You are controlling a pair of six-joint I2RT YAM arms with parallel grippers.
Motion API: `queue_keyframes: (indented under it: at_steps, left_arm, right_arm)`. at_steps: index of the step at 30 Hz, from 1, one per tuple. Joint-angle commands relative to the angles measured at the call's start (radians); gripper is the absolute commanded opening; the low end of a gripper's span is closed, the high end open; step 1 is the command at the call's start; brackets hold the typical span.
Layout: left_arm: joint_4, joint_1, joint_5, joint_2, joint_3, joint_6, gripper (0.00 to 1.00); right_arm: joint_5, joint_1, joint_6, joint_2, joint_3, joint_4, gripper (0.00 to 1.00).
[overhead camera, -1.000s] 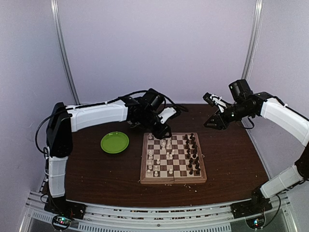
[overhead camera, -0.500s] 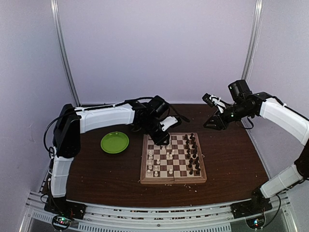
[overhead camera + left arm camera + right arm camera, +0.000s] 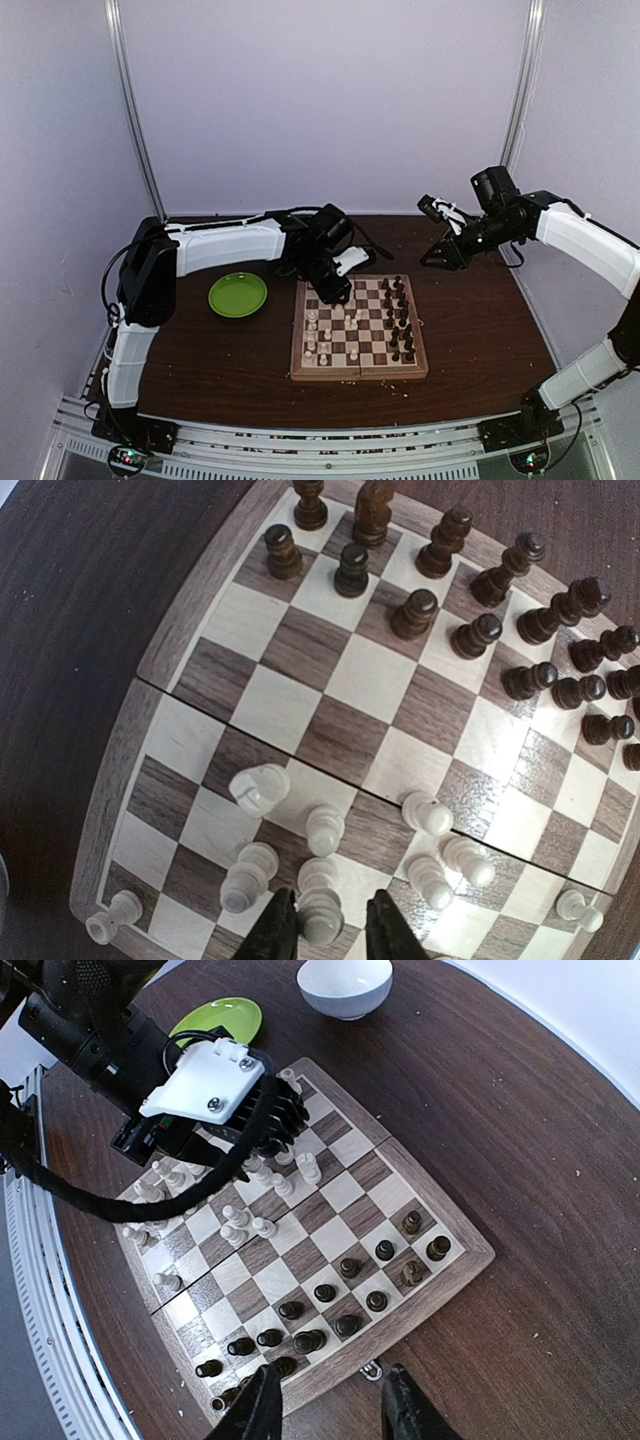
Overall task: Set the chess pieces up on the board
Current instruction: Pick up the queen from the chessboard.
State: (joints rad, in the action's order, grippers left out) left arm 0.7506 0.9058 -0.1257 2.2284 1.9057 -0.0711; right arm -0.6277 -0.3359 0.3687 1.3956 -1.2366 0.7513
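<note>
The board (image 3: 357, 374) lies flat near the middle of the tabletop (image 3: 220, 370), its fold seam running from the board's far edge to its near edge. The dark pieces (image 3: 400, 320) stand along the board's right side in two fairly even rows. The white pieces (image 3: 315, 335) stand on its left side; some line the edge, and others are loosely bunched a few squares in. The middle of the board between the two sets is bare.

The left gripper (image 3: 330, 288) hangs low over the far left part of the board, among the white pieces. In the left wrist view its jaws are a little apart, with one small white piece (image 3: 320, 918) standing upright between them. That piece sits close against one finger (image 3: 280, 932), and a sliver of gap shows on the other side, so it is straddled rather than clamped.

The right gripper (image 3: 440, 257) is held up in the air beyond the board's far right corner, well apart from the pieces. Its jaws are apart with nothing between them, and its camera looks down on the whole board.

A green plate (image 3: 237, 295) lies on the tabletop just left of the board; a white bowl (image 3: 345, 985) sits beyond the board's far edge.
</note>
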Motion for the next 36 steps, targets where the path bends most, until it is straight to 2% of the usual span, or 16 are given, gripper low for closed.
queue_keyframes:
  at_steps: [1, 5, 14, 18, 29, 36]
  left_arm:
    - [0.016, -0.004, 0.014, 0.017, 0.023, -0.019, 0.23]
    - [0.016, -0.004, 0.031, 0.017, 0.019, -0.023, 0.28]
    - [0.019, -0.004, 0.033, 0.022, 0.024, -0.030, 0.24]
    - [0.020, -0.004, 0.035, 0.018, 0.023, -0.033, 0.28]
    - [0.021, -0.004, 0.012, -0.020, 0.019, -0.032, 0.13]
    - [0.046, -0.007, 0.004, -0.149, -0.067, -0.041, 0.11]
  right_arm:
    - [-0.012, 0.002, 0.010, 0.014, -0.012, 0.009, 0.34]
    - [-0.013, 0.002, 0.010, 0.021, -0.014, 0.012, 0.34]
    - [-0.015, 0.002, 0.010, 0.030, -0.017, 0.016, 0.34]
    - [-0.017, 0.002, 0.009, 0.036, -0.018, 0.018, 0.35]
    - [-0.018, 0.001, 0.009, 0.040, -0.021, 0.020, 0.35]
    - [-0.019, 0.002, 0.007, 0.041, -0.020, 0.020, 0.35]
